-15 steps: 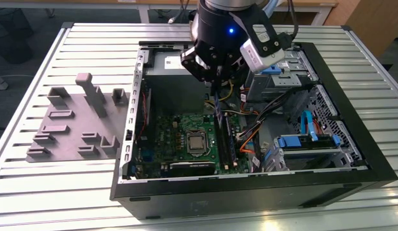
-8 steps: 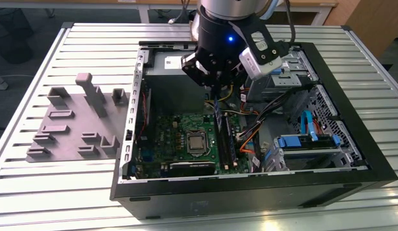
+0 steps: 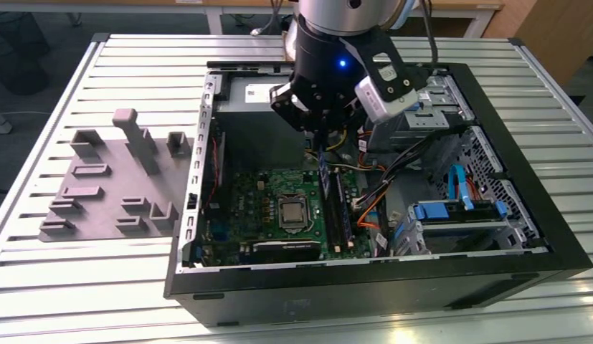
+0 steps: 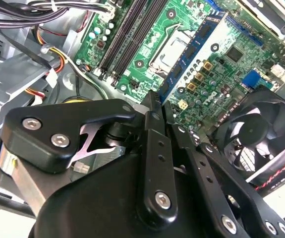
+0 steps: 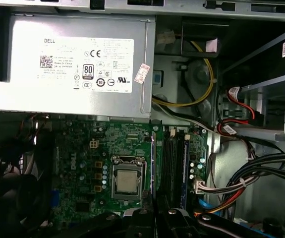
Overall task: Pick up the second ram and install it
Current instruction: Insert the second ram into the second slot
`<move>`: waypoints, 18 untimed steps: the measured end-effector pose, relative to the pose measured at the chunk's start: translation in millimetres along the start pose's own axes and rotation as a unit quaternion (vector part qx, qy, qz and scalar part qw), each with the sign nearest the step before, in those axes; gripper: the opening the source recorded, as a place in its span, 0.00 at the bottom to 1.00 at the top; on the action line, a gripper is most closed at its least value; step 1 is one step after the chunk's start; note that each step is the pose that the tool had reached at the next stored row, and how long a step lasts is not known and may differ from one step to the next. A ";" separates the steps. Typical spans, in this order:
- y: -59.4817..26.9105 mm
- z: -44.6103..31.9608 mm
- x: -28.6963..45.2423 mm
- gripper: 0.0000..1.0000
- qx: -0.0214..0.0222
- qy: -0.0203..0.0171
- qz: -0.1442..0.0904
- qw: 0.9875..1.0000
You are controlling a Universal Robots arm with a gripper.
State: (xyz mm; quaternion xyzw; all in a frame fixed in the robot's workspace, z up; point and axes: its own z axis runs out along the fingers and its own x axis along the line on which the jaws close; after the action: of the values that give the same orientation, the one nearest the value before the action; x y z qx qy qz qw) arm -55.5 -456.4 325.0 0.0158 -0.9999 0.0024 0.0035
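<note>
My gripper (image 3: 322, 140) low inside the open computer case (image 3: 525, 244), it grips the second ram (image 3: 326, 188) upright, touching the green motherboard (image 3: 262, 208) slots.

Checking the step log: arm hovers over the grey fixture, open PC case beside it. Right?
Not quite. In the exterior view the gripper hangs over the open PC case, above the motherboard, not over the grey fixture. The fixture lies beside the case, on the exterior view's left.
</note>
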 end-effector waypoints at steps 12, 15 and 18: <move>-0.5 21.7 -7.3 0.14 0.000 0.000 0.009 1.000; -0.5 27.1 -7.9 0.14 0.000 0.000 0.011 1.000; -0.5 32.7 -8.7 0.14 0.000 0.000 0.013 1.000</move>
State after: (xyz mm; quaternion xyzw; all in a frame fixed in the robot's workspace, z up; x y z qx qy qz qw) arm -47.1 -456.8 292.3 0.0027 -1.0000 0.0020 0.0037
